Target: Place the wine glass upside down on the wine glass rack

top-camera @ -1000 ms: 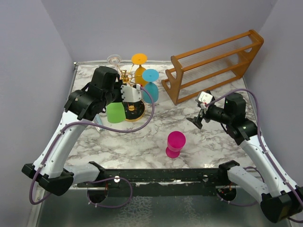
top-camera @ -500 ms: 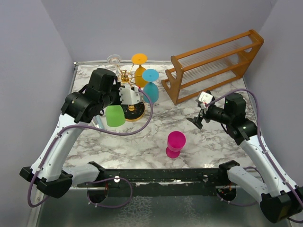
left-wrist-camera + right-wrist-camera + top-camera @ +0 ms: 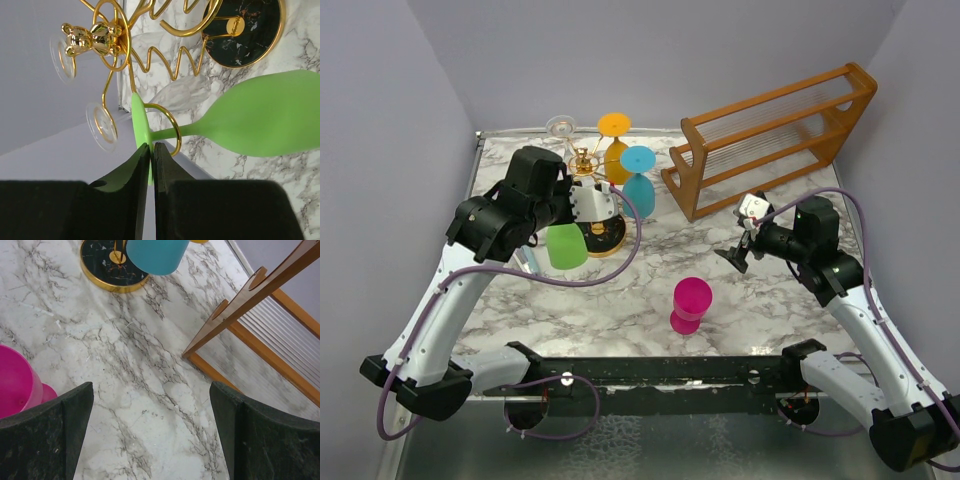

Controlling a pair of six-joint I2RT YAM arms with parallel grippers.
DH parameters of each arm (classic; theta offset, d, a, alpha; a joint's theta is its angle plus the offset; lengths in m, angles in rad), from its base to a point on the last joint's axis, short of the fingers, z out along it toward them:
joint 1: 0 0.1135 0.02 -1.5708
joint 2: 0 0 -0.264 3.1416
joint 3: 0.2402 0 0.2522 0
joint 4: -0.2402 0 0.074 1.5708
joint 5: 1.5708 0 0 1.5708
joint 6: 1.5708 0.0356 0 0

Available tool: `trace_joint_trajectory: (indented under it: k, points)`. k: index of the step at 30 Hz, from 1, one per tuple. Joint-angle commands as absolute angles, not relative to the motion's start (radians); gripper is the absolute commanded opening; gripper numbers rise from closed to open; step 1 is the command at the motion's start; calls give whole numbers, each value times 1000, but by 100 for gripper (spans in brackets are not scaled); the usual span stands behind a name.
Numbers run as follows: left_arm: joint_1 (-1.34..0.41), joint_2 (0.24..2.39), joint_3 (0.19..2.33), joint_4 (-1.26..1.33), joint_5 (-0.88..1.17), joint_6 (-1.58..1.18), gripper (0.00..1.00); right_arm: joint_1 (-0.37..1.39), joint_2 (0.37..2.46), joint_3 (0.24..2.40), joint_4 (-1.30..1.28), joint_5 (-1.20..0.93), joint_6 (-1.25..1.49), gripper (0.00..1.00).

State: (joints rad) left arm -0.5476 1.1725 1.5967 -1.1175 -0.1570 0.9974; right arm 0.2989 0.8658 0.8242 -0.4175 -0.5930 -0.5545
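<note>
As I eased back over last second, green wine glass point(image 3: 270, 120) dropped slightly; stem now sits in 1 ring arm of wine glass rack point(image 3: 250, 25), bowl hanging down beside base; left gripper point(image 3: 152, 147) pinches foot rim; release looks due; right gripper point(image 3: 150, 387) wide open, empty.
</note>
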Motion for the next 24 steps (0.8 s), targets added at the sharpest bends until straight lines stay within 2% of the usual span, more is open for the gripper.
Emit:
trace_joint_trajectory:
  k: [1, 9, 24]
  points:
    - [-552, 1150, 1593, -1127, -130, 956, 14, 291, 866, 818, -393, -617, -552, 98]
    - [-552, 1145, 1594, -1137, -119, 939, 22, 288, 870, 814, -390, -613, -552, 98]
    - [-552, 1126, 1611, -1186, -60, 919, 30, 287, 876, 822, -404, -619, -569, 98]
